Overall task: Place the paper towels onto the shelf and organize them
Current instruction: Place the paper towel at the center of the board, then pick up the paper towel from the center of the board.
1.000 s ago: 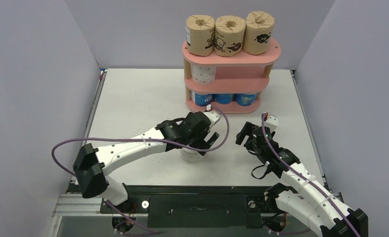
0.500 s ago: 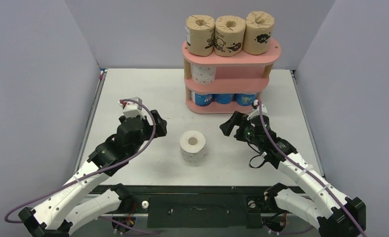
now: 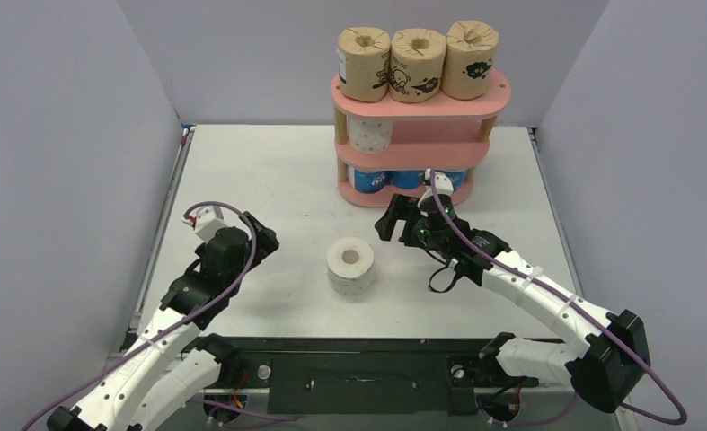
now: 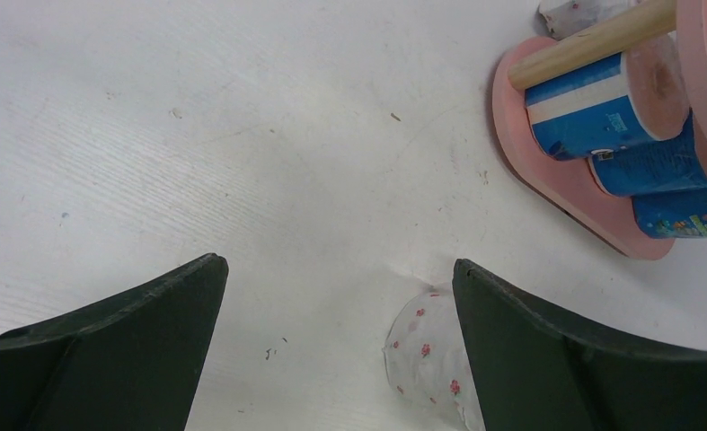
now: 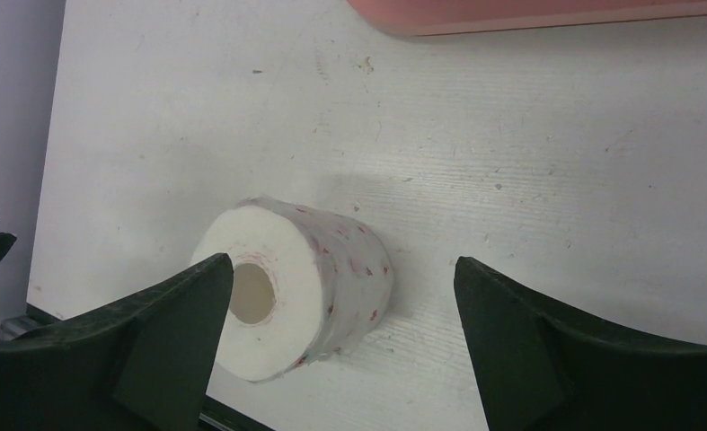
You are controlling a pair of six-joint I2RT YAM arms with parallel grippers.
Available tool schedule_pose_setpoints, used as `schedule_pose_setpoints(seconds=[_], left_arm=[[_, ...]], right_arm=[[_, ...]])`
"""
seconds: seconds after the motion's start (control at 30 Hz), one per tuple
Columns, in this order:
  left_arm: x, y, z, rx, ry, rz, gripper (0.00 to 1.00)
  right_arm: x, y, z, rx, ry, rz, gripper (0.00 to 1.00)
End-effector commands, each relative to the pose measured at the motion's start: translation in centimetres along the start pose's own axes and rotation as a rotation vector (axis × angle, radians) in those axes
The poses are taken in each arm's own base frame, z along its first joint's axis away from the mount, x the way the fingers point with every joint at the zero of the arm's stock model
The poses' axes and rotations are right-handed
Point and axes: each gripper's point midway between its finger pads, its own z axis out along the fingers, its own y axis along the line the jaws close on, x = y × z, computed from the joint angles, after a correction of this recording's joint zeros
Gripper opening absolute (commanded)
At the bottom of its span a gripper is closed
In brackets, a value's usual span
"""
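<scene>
**tinkerer_22:** What were the arms up to in that shot?

**yam_fan:** Neither was holding anything. The left fingers [image 4: 107,350] were spread wide and empty. That arm was folded low, elbow tucked back past the near edge, wrist aimed out across the surface [image 3: 260,171]. The right arm reached in low from its base, forearm stretched toward the middle, and the right fingers [image 5: 556,359] were gaping and empty too.

**tinkerer_22:** And the towels?

**yam_fan:** One pink-dotted roll [image 3: 350,266] stood on end between the two sets of fingers, touching neither, just ahead of the right ones. The shelf [image 3: 421,109] sat just beyond the right fingers. It had three brown rolls [image 3: 418,63] on top, one white roll [image 3: 370,134] at one end of the middle tier, and blue rolls [image 3: 408,179] on the bottom.
</scene>
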Motion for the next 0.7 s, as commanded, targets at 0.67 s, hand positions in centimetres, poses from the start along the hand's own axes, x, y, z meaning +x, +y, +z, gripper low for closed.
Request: schedule_pose_setpoints(seconds=[0.67], left_arm=[[2.5,-1.2,1.4,0.149,0.042,-0.124,0.96]], right_arm=[[0.4,3.8,1.0,-0.057,-0.030,-0.103,0.82]])
